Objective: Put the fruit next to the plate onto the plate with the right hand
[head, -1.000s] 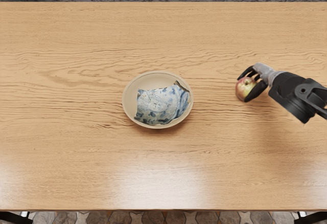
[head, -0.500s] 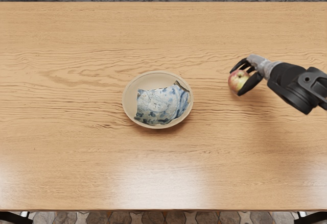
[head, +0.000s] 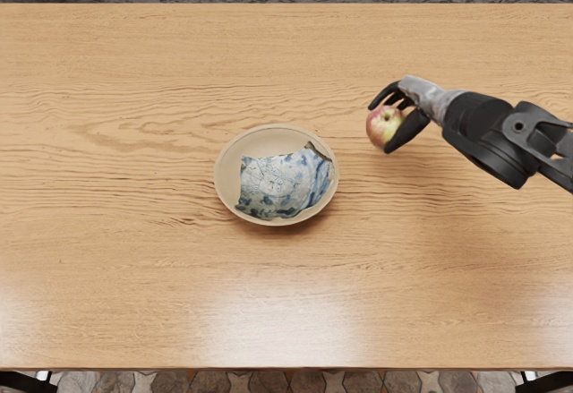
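Near edge first: plain light wooden desk (head: 286, 303), just grain and a bit of glare. Further in, dead centre: a round beige ceramic plate (head: 221, 171) with a blue-and-white patterned patch (head: 282, 183) inside, hard to tell whether glaze or cloth. A touch farther back, at about 2 o'clock from the plate, near it but apart: a small round red-and-yellow apple (head: 382, 125), clasped in the dark grey five-fingered right hand (head: 407, 115), fingers curled round it, arm entering from 3 o'clock. Probably lifted clear of the desk, can't swear to it. Beyond the far edge, grey speckled floor.

Looks like mid-carry: grasp done, placing not yet. Next up, presumably: swing toward 8 o'clock until over the plate, lower, then let go gently to avoid a roll-off.

No brands, labels or readable writing anywhere.
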